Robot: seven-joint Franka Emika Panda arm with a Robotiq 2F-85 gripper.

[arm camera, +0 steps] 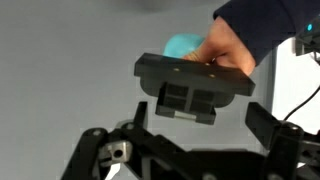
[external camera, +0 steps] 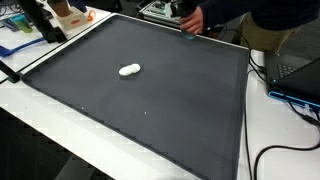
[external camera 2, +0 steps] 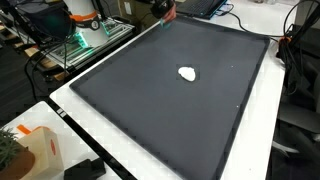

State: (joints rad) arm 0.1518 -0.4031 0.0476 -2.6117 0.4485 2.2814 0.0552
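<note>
In the wrist view my gripper (arm camera: 200,122) stands open, its two dark fingers (arm camera: 263,125) wide apart with nothing between them. Just beyond the fingertips a person's hand (arm camera: 232,45) holds a flat black piece with a block under it (arm camera: 193,82), and a teal object (arm camera: 181,45) shows behind it. In both exterior views a small white lump (external camera: 130,70) (external camera 2: 187,73) lies on a large dark mat (external camera: 150,115) (external camera 2: 160,115). The person's hand (external camera: 190,20) (external camera 2: 166,9) reaches in at the mat's far edge. The gripper itself is outside both exterior views.
The mat lies on a white table (external camera: 285,140). Cables (external camera: 275,150) and a laptop (external camera: 297,75) sit beside it. Orange items (external camera: 70,14) and a rack with a green light (external camera 2: 82,40) stand past the far edge. A plant and a box (external camera 2: 25,150) are at one corner.
</note>
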